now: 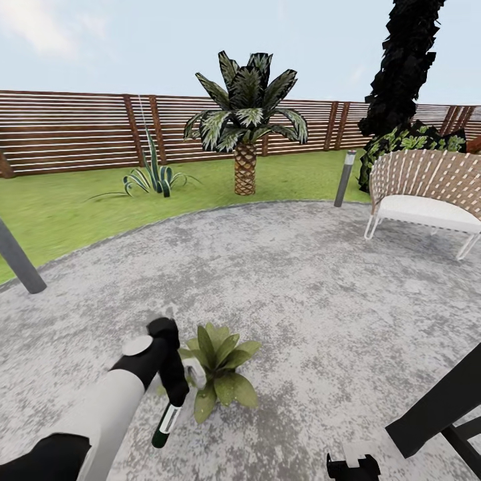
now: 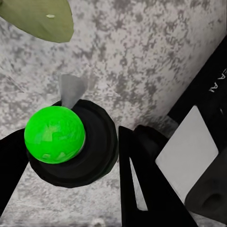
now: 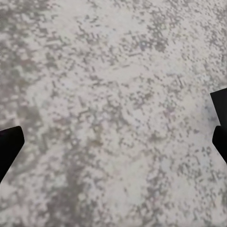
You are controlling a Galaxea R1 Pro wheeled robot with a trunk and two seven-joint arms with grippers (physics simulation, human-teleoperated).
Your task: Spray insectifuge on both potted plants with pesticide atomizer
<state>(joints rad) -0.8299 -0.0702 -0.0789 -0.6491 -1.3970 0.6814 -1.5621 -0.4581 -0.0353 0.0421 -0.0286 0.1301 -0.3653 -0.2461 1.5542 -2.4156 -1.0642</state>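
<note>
Left tool [image 1: 175, 394]: closed on the pesticide atomizer [image 1: 166, 425], held over the gravel patio [image 1: 314, 294] just beside the potted plant [image 1: 220, 371]. Atomizer: slim bottle, dark green lower end, pale band above it, black upper part caught between the black fingers; it hangs tilted, lower end toward the camera. In the left wrist view its end reads as a bright green dome [image 2: 55, 134] seated in a black ring, a black finger [image 2: 142, 189] close against it, speckled grey gravel beneath and one leaf [image 2: 45, 19] of the plant at the frame edge. Potted plant: low rosette of broad pointed green leaves standing on the patio; its pot is hidden under the foliage, contents not visible. Right tool [image 1: 353, 466]: low over the patio, well apart from the plant; right wrist view shows its two dark fingertips [image 3: 9, 149] at opposite frame edges with bare gravel between, spread wide and holding nothing. Beyond the plant: a grey bollard lamp [image 1: 345, 178] at the patio rim, a white woven bench [image 1: 427, 200] near it, lawn [image 1: 60, 207], a striped agave [image 1: 155, 175], a trunked palm [image 1: 246, 133], then the brown slatted fence [image 1: 67, 130].
</note>
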